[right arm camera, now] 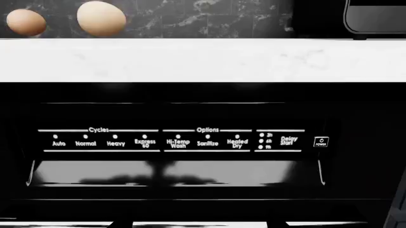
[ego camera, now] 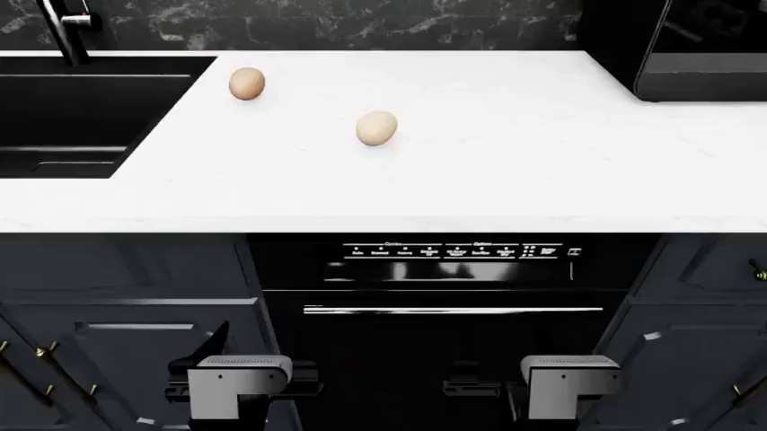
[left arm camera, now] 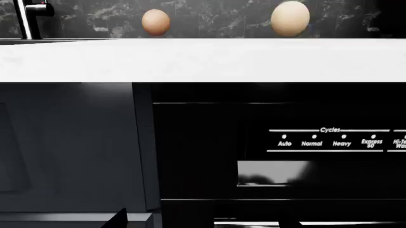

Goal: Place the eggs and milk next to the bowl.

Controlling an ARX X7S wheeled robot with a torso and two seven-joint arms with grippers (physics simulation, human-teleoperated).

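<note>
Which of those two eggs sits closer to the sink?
The pale tan egg further back; the other tan egg lies nearer the white counter's front edge, farther from the black sink.

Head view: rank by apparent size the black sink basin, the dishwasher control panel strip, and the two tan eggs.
1. Black sink basin, cropped at the frame's left edge, still largest.
2. Dishwasher control panel strip, long and thin.
3. The two tan oval eggs: the nearer egg looks slightly bigger than the farther egg, likely only from nearness; not ranked.

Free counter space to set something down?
Widest bare patch: the white countertop between the nearer egg and the black appliance at the far right. The front strip is bare too. Tighter near the sink and the farther egg.
</note>
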